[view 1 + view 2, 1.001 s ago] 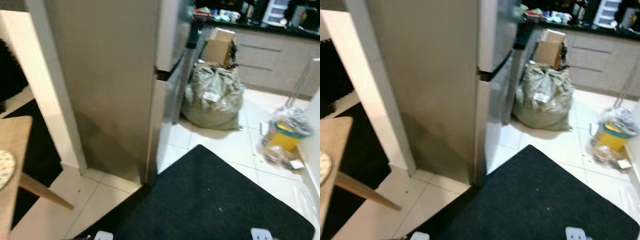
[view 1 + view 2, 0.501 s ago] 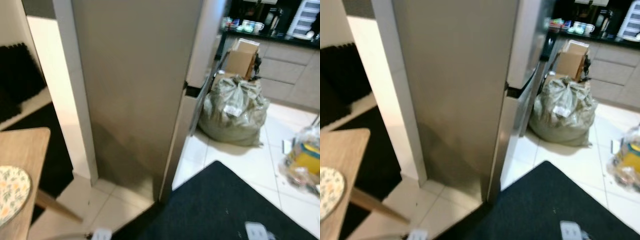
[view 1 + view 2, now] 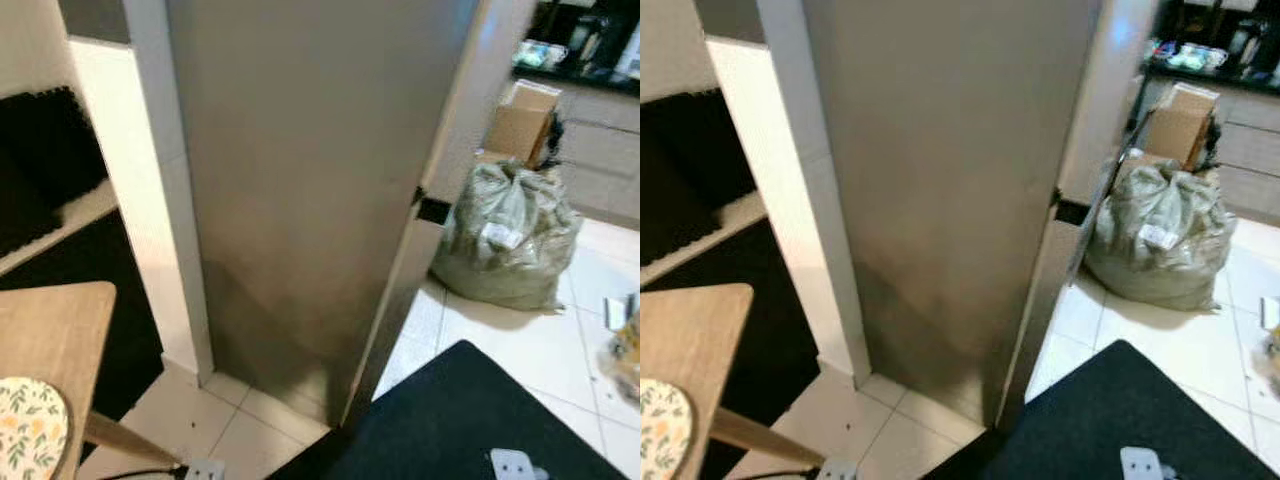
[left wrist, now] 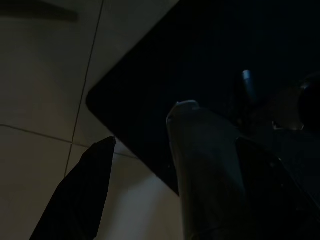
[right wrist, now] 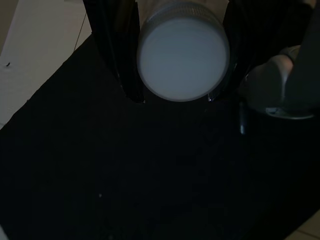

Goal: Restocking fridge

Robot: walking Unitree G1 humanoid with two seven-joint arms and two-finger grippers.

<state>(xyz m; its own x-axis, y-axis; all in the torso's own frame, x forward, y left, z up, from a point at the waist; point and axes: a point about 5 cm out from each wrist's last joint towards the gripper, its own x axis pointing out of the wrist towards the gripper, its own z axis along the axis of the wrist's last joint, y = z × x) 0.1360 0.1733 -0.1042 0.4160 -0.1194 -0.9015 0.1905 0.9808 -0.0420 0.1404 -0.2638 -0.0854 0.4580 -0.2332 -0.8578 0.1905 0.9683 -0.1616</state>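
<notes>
You stand at the side wall of the fridge (image 3: pixel 300 180), not at its front: the doors face to your right, and you see only their edge and the dark gap (image 3: pixel 432 208) between upper and lower door. So the coming move needs a step and a turn to the right over the black mat (image 3: pixel 470 420); the right arm is nearer to the doors.

The right gripper (image 5: pixel 182 55) holds a white round container (image 5: pixel 183 57) tight between its black fingers (image 5: pixel 112 45), its long axis along the fingers. The left gripper (image 4: pixel 170 185) hangs over the mat corner; a grey cylinder-like thing (image 4: pixel 205 170) lies between its fingers, but I cannot tell if they clamp it. The picture is very dark.

The door handles and the fridge inside are hidden. A full sack (image 3: pixel 510 235) sits on the floor beyond the fridge, by the kitchen counter.
</notes>
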